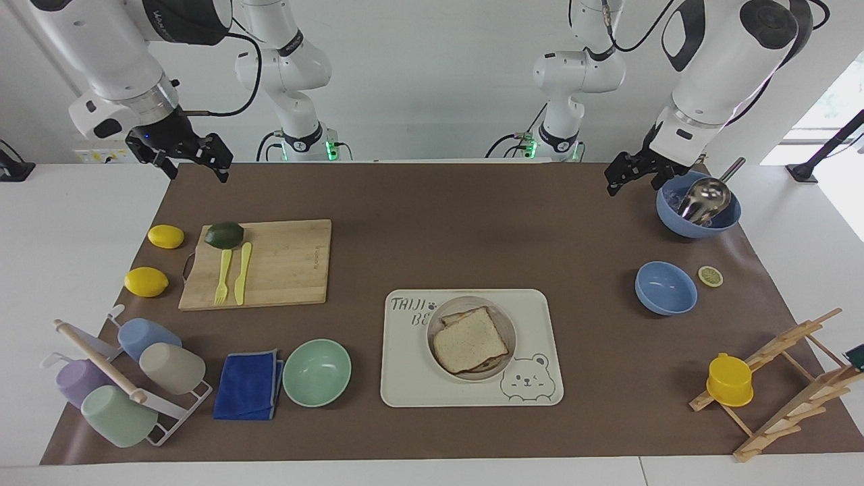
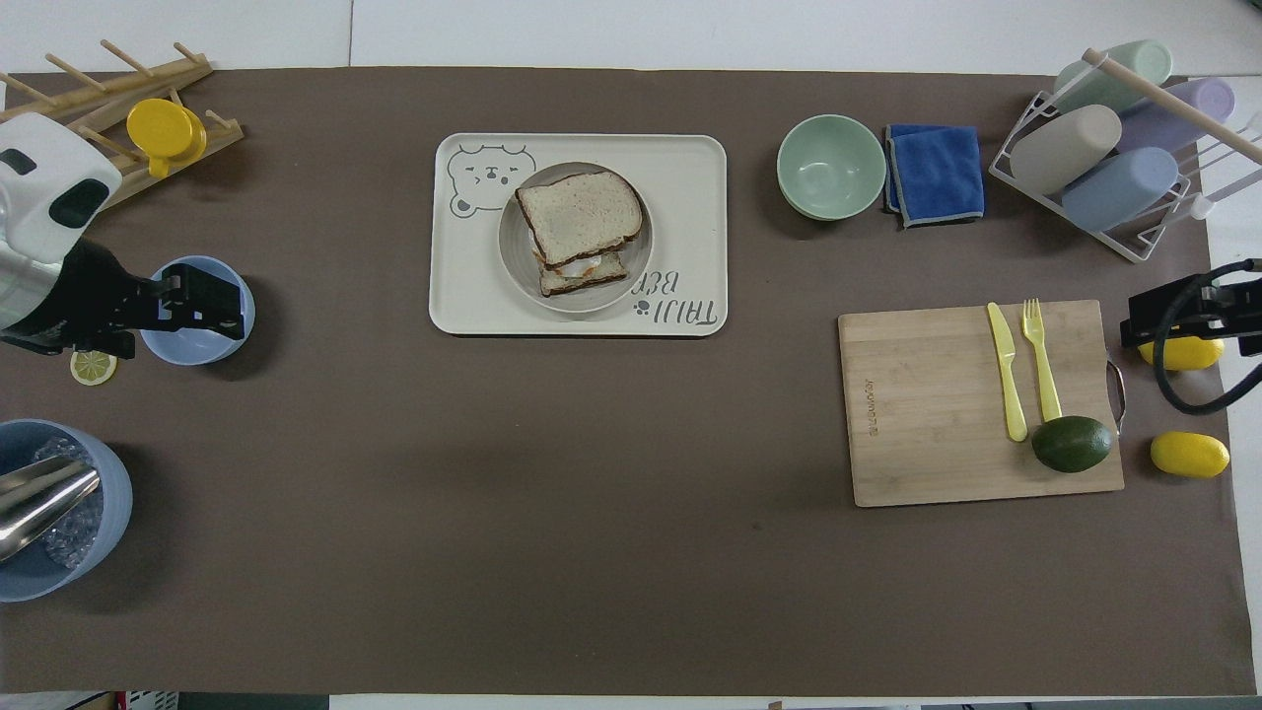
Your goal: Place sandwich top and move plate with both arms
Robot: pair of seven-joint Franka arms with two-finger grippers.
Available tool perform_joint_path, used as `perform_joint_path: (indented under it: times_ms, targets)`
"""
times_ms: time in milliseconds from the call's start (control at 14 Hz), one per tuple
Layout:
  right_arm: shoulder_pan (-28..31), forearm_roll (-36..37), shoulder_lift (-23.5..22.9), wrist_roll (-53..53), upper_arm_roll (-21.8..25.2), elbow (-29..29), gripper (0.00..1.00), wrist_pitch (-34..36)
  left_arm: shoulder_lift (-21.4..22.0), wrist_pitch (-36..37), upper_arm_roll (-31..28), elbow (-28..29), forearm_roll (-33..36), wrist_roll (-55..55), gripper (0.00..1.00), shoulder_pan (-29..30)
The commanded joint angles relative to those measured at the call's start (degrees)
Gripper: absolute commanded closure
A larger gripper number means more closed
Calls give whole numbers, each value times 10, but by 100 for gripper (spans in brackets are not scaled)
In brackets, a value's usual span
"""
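Observation:
The sandwich top (image 1: 470, 341), a pale slice with brown crust, lies on the stacked sandwich on the round beige plate (image 1: 435, 351). The plate stands on the cream bear tray (image 1: 533, 317). In the overhead view the slice (image 2: 577, 212) sits a little askew on the lower slice, on the plate (image 2: 511, 258). My left gripper (image 1: 631, 181) hangs open and empty in the air beside the big blue bowl (image 1: 675, 219); in the overhead view it (image 2: 212, 306) covers the small blue bowl. My right gripper (image 1: 197, 165) waits open and empty above the mat's side edge.
A mint bowl (image 1: 316, 372) and blue cloth (image 1: 248, 385) lie beside the tray. A cutting board (image 1: 283, 270) holds an avocado, fork and knife, with two lemons beside it. A cup rack (image 1: 128, 378), a small blue bowl (image 1: 665, 288) and a wooden rack (image 1: 783, 378) stand at the ends.

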State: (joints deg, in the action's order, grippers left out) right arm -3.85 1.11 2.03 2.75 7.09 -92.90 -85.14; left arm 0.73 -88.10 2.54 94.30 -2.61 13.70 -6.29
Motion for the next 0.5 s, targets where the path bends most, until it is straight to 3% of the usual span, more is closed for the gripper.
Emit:
perform_joint_path:
  times_ms: [0, 429]
  targets:
    - [8, 1, 1, -9, -4, 1, 0, 9, -6, 14, 7, -19, 11, -9, 0, 8]
    - [8, 1, 1, -9, -4, 1, 0, 9, -4, 14, 5, -17, 11, -19, 0, 9]
